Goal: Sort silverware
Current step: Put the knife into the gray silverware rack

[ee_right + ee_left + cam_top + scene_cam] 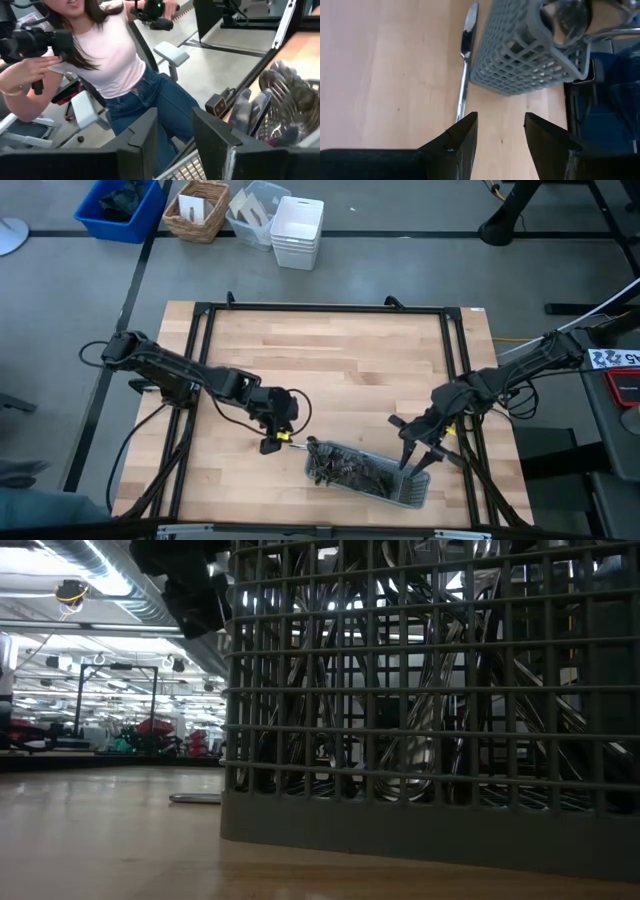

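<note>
A grey mesh tray stands near the table's near edge, and the low view shows it up close. It holds a heap of shiny silverware, mostly standing or leaning inside. One knife lies flat on the wood beside the tray's left end. My left gripper hovers open just left of the tray, slanting down, with the knife's handle end ahead of its fingers. My right gripper is open with nothing between its fingers, raised over the tray's right end.
A black frame rail runs round the table. Beyond the far edge stand a blue bin, a wicker basket and white bins. A seated person holding the black handles of two control arms is beyond the near edge.
</note>
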